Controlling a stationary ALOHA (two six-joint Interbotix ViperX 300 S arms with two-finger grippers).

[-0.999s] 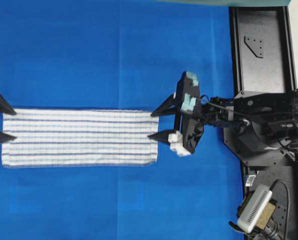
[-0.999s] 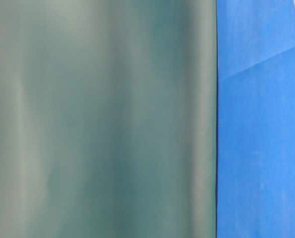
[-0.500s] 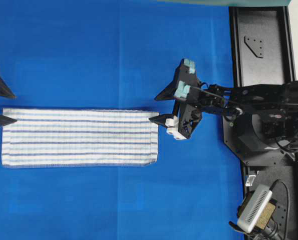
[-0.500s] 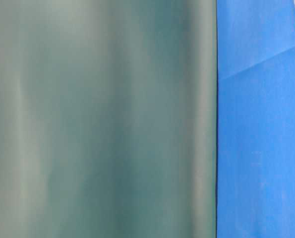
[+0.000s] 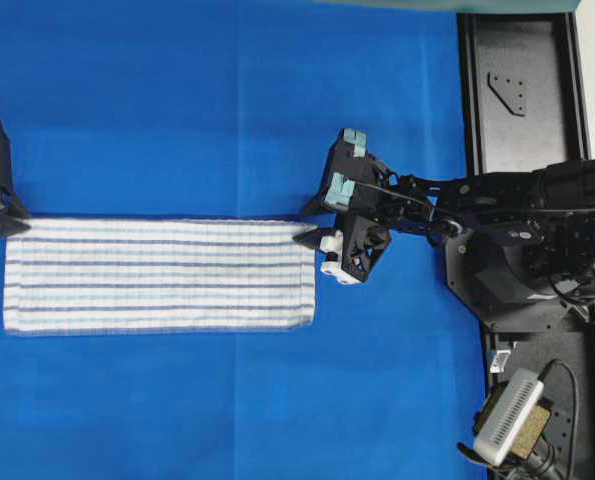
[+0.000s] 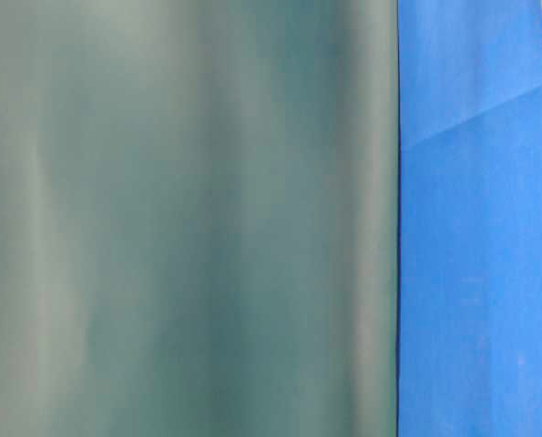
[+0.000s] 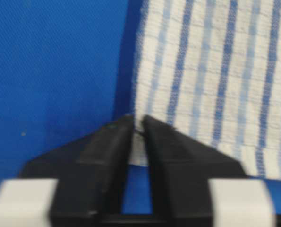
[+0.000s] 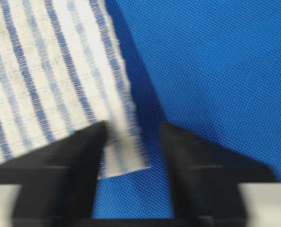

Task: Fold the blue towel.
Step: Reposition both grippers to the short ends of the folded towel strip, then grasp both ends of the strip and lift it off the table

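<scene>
The blue towel, white with thin blue stripes, lies flat as a long strip on the blue table covering. My left gripper is at the towel's far left corner. In the left wrist view it is shut, with the edge of the towel pinched between its tips. My right gripper is at the far right corner. In the right wrist view it stands half open astride the corner of the towel, with its right finger apart from the cloth.
The right arm's black base plate fills the right side, with a grey device at the bottom right. A blurred grey-green surface blocks most of the table-level view, leaving a blue strip.
Both grippers shifted from the towel's short ends to its far corners. The left jaws closed on the cloth. The right jaws narrowed around the right corner.
</scene>
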